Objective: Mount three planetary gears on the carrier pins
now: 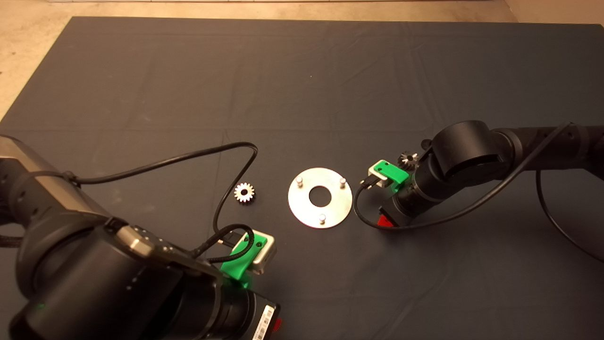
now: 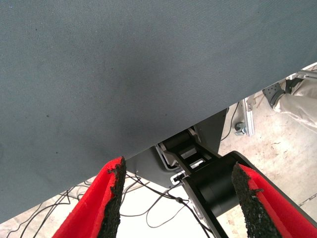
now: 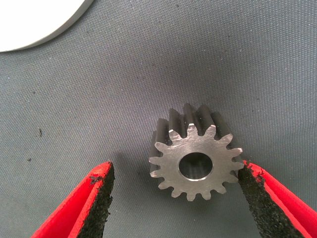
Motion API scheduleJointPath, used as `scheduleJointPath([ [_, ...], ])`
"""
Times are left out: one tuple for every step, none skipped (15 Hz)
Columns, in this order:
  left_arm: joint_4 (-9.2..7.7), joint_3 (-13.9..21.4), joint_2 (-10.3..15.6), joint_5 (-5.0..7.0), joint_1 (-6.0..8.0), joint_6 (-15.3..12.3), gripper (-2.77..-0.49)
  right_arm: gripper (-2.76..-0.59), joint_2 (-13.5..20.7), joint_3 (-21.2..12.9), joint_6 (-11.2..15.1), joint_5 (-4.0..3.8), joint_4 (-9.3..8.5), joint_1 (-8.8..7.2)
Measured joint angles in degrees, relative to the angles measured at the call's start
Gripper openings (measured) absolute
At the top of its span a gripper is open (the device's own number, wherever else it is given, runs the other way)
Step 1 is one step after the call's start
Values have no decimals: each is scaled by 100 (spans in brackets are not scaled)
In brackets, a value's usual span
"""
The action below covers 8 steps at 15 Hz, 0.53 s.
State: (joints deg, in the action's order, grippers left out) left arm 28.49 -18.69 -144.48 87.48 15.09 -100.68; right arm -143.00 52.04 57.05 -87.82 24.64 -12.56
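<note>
Gears first: you can count three of them, one (image 1: 244,192) lying flat on the dark mat (image 1: 302,85) to the left of the round plate (image 1: 302,208), and another (image 3: 196,158) on the mat between your right gripper's (image 3: 176,201) fingers, hidden under that gripper in the head view. A third gear shows behind your right arm in the head view. The plate carries three pins (image 1: 298,180) (image 1: 342,181) (image 1: 322,218) standing in a triangle around its centre hole, and all three are bare, so nothing is installed yet. Your right gripper sits low over the mat just to the right of the plate, fingers spread, with one pad (image 3: 255,198) right up against the gear's teeth and the other (image 3: 101,198) standing off; that reads as a grasp being lined up across the gear's rim, which would leave the bore free to drop over a pin. Your left gripper (image 2: 176,198) waits at the near left edge of the mat, fingers spread and holding nothing, looking past the edge to the floor, where a person's leg (image 2: 297,104) shows.
</note>
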Motion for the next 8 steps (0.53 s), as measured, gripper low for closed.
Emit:
scheduleJointPath([
  [0,0,0,0,0,0,-179,-153,0,0,-2,0,0,2],
  [0,0,0,0,0,-1,-179,-153,0,0,-2,0,0,2],
  [0,0,0,0,0,0,-179,-153,2,0,-2,0,0,2],
  [0,0,0,0,0,0,-179,-163,7,0,-2,0,0,1],
  [0,0,0,2,0,0,-179,-166,12,0,-2,-2,0,2],
  [0,0,0,2,0,0,-179,-166,13,0,-2,0,0,2],
  [0,0,0,0,0,0,-179,-166,13,0,-5,0,0,2],
  [0,0,0,0,0,0,-179,-177,13,0,-5,0,0,2],
])
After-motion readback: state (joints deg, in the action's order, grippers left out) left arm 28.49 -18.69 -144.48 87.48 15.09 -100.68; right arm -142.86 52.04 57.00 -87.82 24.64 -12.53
